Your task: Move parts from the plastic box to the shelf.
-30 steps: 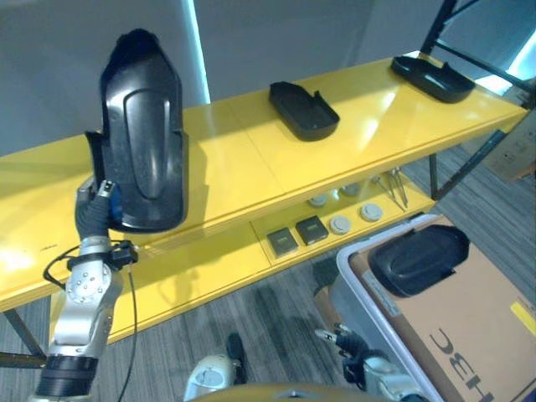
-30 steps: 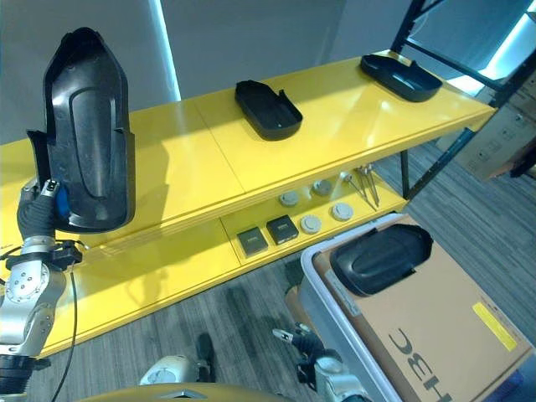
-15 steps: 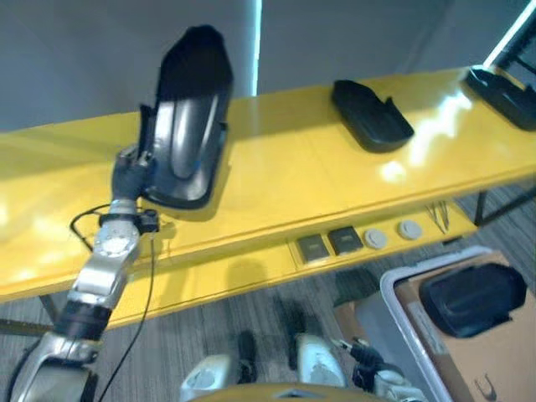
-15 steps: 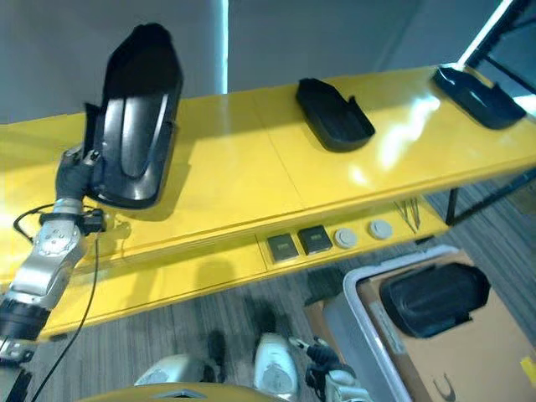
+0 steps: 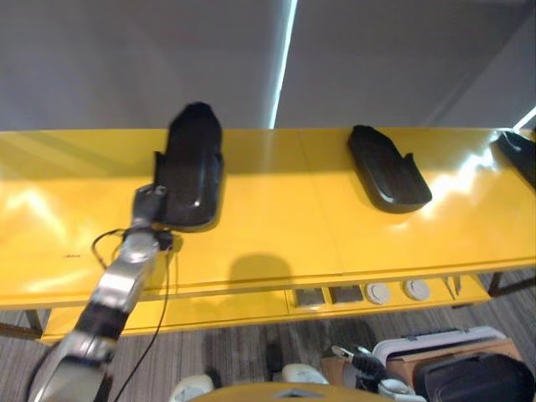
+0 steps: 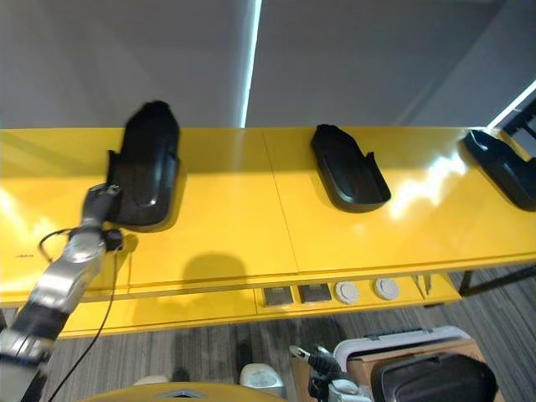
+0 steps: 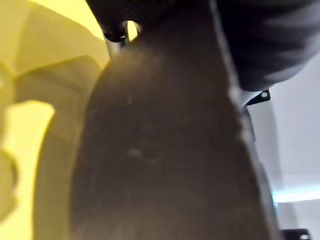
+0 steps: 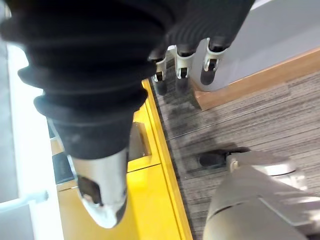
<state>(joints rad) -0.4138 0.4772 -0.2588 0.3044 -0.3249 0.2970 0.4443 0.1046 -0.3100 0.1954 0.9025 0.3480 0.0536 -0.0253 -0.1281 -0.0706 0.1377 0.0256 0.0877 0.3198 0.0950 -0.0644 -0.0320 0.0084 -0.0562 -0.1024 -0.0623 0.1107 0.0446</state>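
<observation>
You face a grey wall [image 5: 126, 59] with a bright light strip [image 5: 283, 63]; below you lies grey striped carpet [image 6: 209, 368].

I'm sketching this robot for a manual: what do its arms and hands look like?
Each arm is silver-grey metal in jointed segments. The left hand and right hand have a dark ribbed cover over the wrist and back; the right hand's fingers are dark with silver tips.

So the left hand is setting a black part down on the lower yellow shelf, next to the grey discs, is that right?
Not quite. The left hand is setting the black part on the top yellow shelf, as the left eye view shows. The grey discs lie on the lower shelf underneath.
</observation>
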